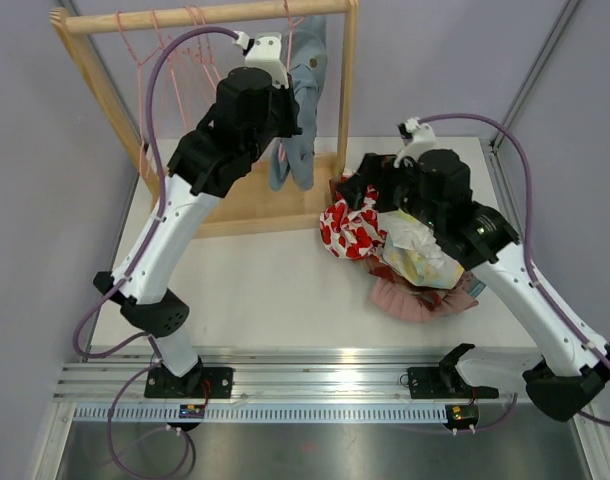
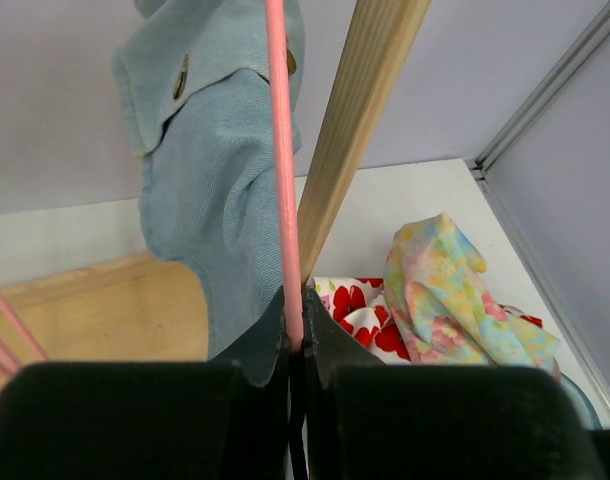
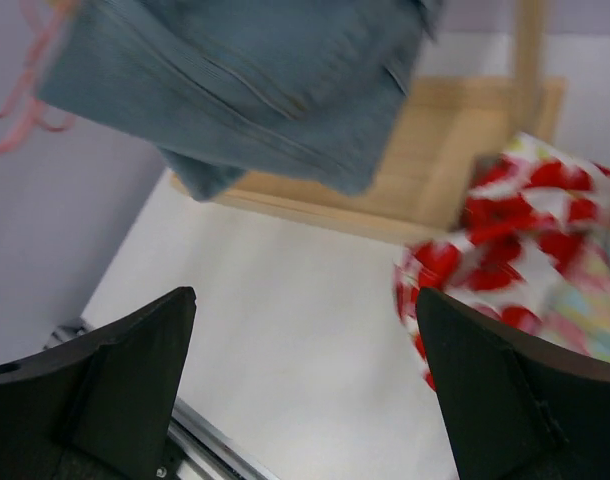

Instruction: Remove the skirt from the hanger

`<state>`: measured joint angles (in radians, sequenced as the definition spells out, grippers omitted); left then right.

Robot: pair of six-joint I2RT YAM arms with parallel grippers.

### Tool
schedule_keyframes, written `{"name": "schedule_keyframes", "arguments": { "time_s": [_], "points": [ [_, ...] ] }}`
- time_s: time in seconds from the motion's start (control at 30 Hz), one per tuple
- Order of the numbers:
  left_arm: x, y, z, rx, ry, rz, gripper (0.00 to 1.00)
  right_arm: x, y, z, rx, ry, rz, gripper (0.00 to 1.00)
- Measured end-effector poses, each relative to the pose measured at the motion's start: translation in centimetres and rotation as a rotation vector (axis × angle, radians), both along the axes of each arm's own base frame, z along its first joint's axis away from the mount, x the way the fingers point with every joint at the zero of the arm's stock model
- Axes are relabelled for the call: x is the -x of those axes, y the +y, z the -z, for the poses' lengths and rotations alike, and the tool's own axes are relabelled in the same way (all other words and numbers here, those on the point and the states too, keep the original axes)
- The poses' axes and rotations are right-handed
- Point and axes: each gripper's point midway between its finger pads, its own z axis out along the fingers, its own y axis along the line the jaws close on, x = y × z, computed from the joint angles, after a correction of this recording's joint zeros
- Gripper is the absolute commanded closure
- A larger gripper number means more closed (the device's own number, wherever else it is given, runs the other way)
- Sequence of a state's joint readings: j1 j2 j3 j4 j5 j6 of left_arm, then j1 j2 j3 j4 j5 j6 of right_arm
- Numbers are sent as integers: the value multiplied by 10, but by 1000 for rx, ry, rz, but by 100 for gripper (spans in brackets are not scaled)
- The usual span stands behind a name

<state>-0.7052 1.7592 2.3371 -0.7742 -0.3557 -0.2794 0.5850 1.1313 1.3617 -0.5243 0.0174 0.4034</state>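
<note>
Hovering wide open and empty, the right gripper (image 3: 303, 318) sits nearest, beyond it the left gripper (image 2: 296, 345) clamps the slim pink hanger (image 2: 281, 170), whose soft, light denim skirt (image 2: 210, 190) hangs limp on the wooden rack (image 2: 360, 130), probably best pinched at its hem.

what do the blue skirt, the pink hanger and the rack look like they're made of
Blue skirt: denim-like cotton, matte; a diagonal twill weave and metal-looking buttons show.
Pink hanger: a thin, smooth rod, probably plastic or coated wire.
Rack: pale unpainted wood, with fine grain lines visible.
</note>
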Motion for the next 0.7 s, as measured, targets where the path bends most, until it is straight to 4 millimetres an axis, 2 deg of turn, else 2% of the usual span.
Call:
{"name": "schedule_keyframes", "arguments": {
  "time_s": [0.07,0.2,0.33,0.53,0.6,0.63,0.7],
  "points": [
    [15,8,-8,1,-1,8,100,0,40,-30,-12,-74,-105,1],
    [30,10,-7,-12,18,27,100,9,91,-57,-38,-146,-250,0],
    [39,5,-2,-19,29,47,100,6,112,-52,-42,-154,-294,1],
    [57,-4,-5,-11,21,90,100,9,139,-22,-20,-117,-346,0],
    [63,-4,-8,-4,15,101,100,12,146,-13,-11,-106,-360,12],
    [65,-4,-10,-2,12,104,100,13,147,-9,-3,-103,-363,33],
    [69,-2,-13,4,6,107,100,13,149,1,15,-98,-362,56]
  ]
}}
